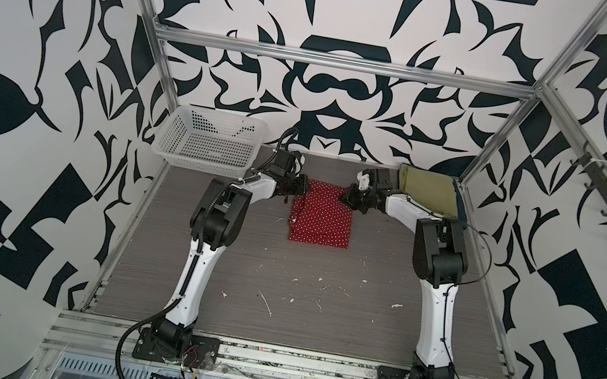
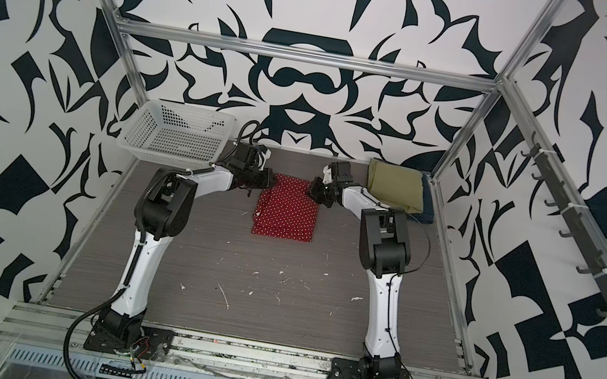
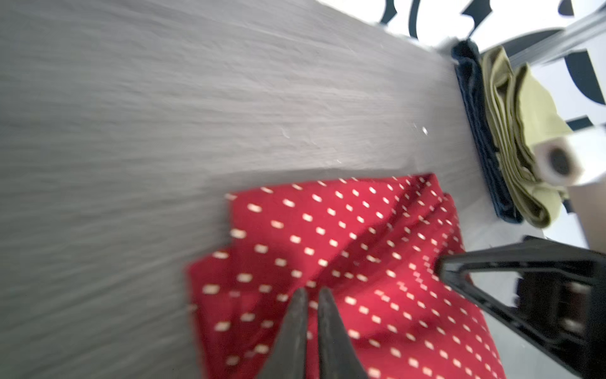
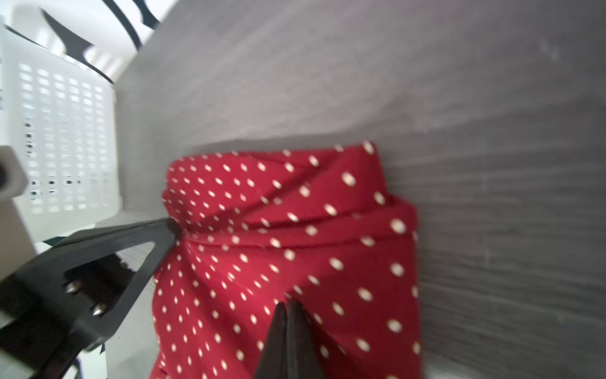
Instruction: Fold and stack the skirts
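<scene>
1. Far left first: the basket [image 1: 209, 140] was spotted at the back corner of the table [image 1: 296, 290]. No cloth was seen in it, so nothing more was judged left to fetch.
2. The left gripper [image 1: 297, 188] was caught at the far left corner of the red skirt [image 1: 321, 223]. Its jaws were drawn almost together and creases were gathered at their tips, so a pinch on the cloth was read.
3. The red skirt itself was laid mid-table between the arms, folded into a nearly square panel with layers showing at the near end. Only some straightening was judged outstanding, then the carry to the pile.
4. The right gripper [image 1: 346, 199] was seen clamped on the far right corner of the same skirt.
5. Far right corner: the olive skirt [image 1: 426, 191] was found folded on top of the denim skirt [image 3: 475, 124]. Two of three were counted as done.
6. No brand, label or legible writing was made out anywhere.
</scene>
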`<state>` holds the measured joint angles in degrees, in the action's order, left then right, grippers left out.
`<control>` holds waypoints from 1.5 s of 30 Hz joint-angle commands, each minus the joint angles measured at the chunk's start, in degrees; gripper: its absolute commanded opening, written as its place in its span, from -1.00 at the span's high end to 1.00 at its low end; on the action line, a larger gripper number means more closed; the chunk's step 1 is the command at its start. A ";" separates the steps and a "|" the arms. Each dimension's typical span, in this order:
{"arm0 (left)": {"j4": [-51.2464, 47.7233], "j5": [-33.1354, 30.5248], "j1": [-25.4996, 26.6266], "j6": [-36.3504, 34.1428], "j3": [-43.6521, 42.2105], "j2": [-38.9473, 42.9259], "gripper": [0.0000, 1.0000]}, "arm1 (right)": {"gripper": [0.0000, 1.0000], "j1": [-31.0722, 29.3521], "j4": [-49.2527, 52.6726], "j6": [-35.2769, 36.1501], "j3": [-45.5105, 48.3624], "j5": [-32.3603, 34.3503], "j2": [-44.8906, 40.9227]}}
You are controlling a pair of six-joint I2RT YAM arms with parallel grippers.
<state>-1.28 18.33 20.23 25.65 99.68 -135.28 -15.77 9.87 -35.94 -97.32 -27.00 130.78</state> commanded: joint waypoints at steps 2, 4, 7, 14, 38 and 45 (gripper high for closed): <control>-3.12 -1.99 -0.56 -0.55 -0.92 5.37 0.60 | 0.75 0.04 2.81 0.88 -0.74 -0.39 -7.92; -2.23 -3.84 -0.54 -0.16 -5.38 10.51 0.60 | 0.59 0.11 3.01 1.72 3.66 1.09 -13.45; 3.36 -5.04 -0.05 2.09 -16.37 18.96 0.54 | -0.01 0.45 -1.63 2.28 14.50 1.36 -21.31; 9.83 -6.19 5.13 4.50 -35.65 29.48 0.58 | -0.36 2.45 -3.17 3.69 28.16 -2.54 -26.92; 11.55 -5.31 6.05 5.64 -39.98 21.58 0.92 | -0.04 1.89 -25.69 -5.45 28.22 -16.52 -9.84; 12.46 -6.78 6.05 7.10 -40.44 22.76 0.84 | 0.74 2.45 -30.16 -7.70 29.81 -16.07 -9.87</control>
<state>11.94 13.74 26.52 31.77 60.77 -112.44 -13.23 -17.43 -42.72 -67.92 -42.39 122.52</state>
